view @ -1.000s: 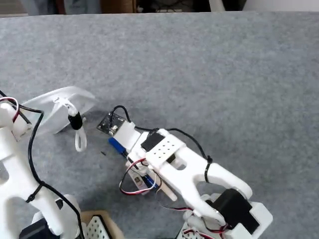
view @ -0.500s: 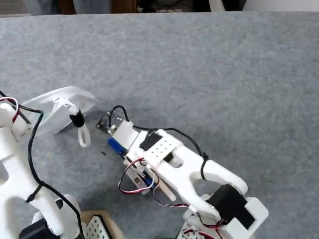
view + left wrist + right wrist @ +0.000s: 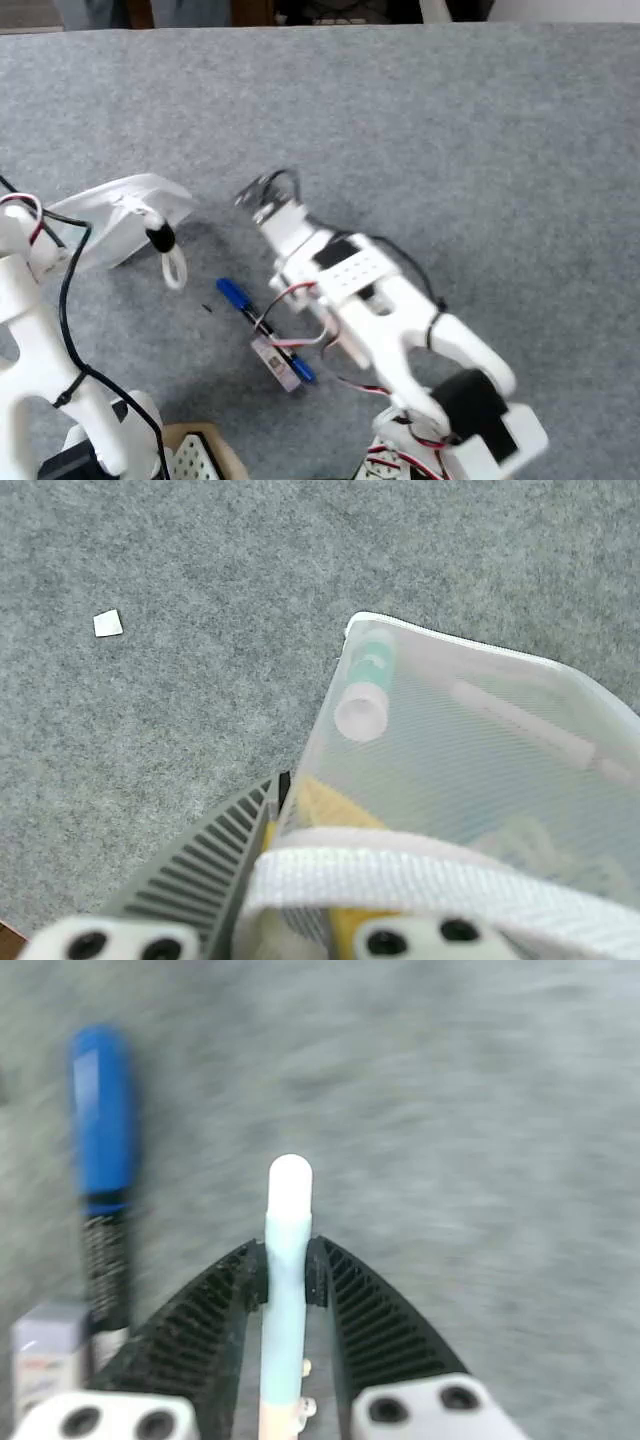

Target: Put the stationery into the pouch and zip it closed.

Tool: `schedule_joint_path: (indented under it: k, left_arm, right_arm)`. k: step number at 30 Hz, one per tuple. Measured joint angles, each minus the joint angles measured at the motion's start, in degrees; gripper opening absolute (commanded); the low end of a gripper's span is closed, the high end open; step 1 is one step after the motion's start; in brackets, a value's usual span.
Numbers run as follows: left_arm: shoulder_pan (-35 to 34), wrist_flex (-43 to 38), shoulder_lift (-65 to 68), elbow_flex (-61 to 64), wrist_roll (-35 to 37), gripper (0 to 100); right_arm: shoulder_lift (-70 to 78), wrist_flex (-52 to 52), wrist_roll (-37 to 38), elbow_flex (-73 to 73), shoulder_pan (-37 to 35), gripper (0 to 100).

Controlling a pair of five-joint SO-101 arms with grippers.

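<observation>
Two jaws pinched: right gripper [image 3: 287, 1260] on slim pale cylindrical pen [image 3: 288, 1200], left gripper [image 3: 292, 802] on translucent mesh pouch [image 3: 470, 770].

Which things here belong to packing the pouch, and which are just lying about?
Belong: pouch; pale pen in the right gripper; blue-capped marker; small white block beside it.
Lying about: white paper scrap; dark speck.

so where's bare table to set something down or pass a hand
Bare: the table across its far half and beyond the right arm. Crowded: between pouch and that arm, where the blue marker and a small box lie.
</observation>
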Motion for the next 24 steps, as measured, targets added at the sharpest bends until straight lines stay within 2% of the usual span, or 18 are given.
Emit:
schedule_joint_path:
  k: [10, 16, 19, 24]
  left_arm:
    - [4.0, 0.0, 0.0, 0.0, 0.0, 3]
    - [12.4, 0.0, -2.8, -3.5, 0.1, 3]
    - [17.0, 0.1, -6.2, -5.2, 1.6, 3]
    - [17.9, 0.1, -8.3, -5.1, 2.5, 3]
  right_arm:
    - [-23.6, 1.0, 0.0, -0.4, 7.7, 1.4]
    - [-37.7, 1.8, 0.0, -0.3, 10.9, 1.4]
    - [-40.4, 1.8, 0.0, 1.9, 11.2, 1.5]
    - [-38.9, 1.8, 0.0, 8.3, 11.2, 1.8]
